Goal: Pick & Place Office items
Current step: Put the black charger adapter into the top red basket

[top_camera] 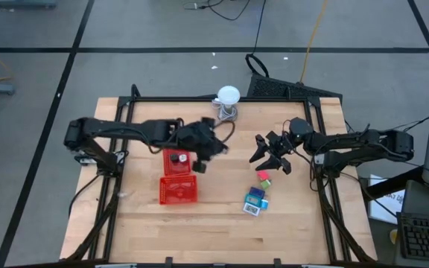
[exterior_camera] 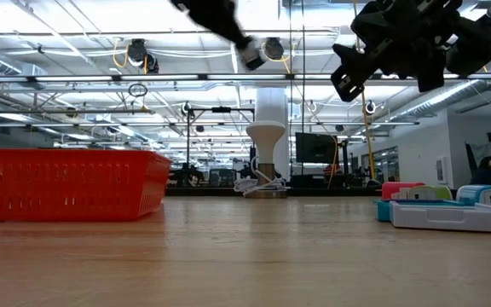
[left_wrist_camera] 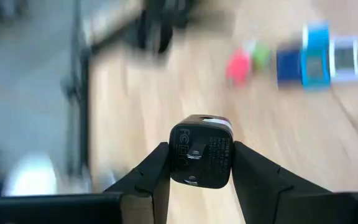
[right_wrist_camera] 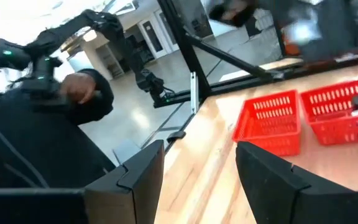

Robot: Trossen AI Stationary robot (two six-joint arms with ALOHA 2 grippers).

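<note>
Now the left gripper clamps a small black block, hovering just right of the far red tray. Right gripper hangs empty, jaws apart, just beyond the remaining pieces.

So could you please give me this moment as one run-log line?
left gripper: jaws shut on black adapter, raised right of red trays | right gripper: jaws open, empty, raised | teal packet: on table

Bright, even light falls from ceiling strip lamps, which show glaring white across the top of the low view. The wooden surface looks evenly lit from above, with only soft, faint shadows under the arms. In the left wrist view the background is heavily smeared with blur, while the black piece between the fingers stays sharp. The right wrist view is soft, with a blurred upper edge.
</note>
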